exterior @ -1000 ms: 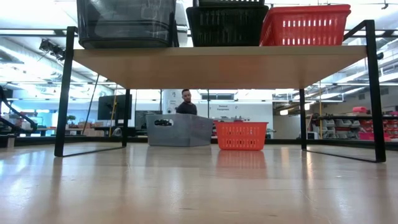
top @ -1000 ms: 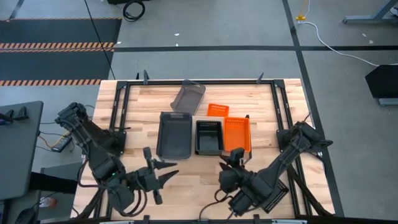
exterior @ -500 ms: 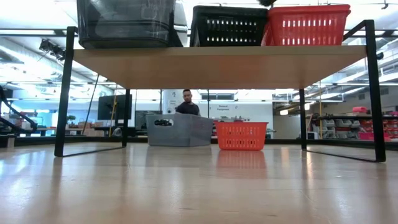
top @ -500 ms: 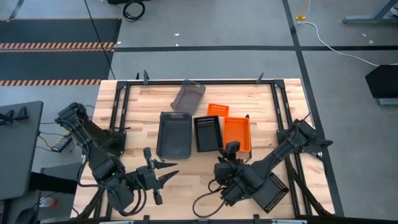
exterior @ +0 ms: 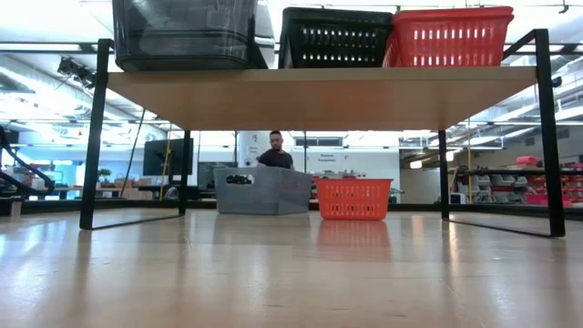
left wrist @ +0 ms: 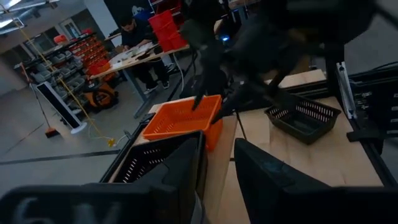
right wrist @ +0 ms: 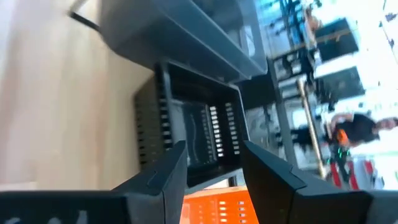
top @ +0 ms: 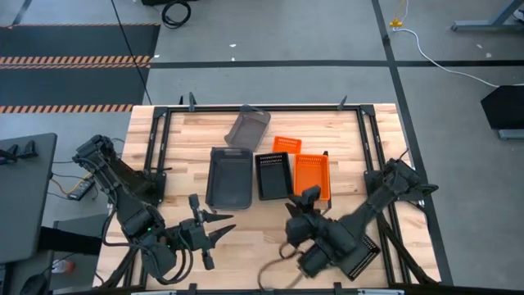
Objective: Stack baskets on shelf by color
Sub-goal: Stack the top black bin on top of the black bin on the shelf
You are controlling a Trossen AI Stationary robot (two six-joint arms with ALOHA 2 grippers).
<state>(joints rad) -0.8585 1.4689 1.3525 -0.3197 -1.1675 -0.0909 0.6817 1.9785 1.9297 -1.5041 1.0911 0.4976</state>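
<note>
Black basket (top: pixel 273 176) sits on the shelf (exterior: pixel 319 89) between the grey basket (top: pixel 229 177) and the orange basket (top: pixel 311 176), just ahead of the right gripper (top: pixel 309 197), whose fingers stand apart and hold nothing. Another black basket (top: pixel 357 251) lies on the table behind that arm. Left gripper (top: pixel 214 226) waits off to the side, fingers spread

Low light-wood shelf (exterior: pixel 319 96) on thin black legs carries three rectangular plastic baskets in a row: solid grey basket (top: pixel 229 177), black perforated basket (top: pixel 273 176), orange perforated basket (top: pixel 311 175). Toward the table's far edge: a tilted grey basket (top: pixel 247 126), a small orange basket (top: pixel 286 145). Another black perforated basket (top: pixel 359 255) sits at the near right corner.
</note>
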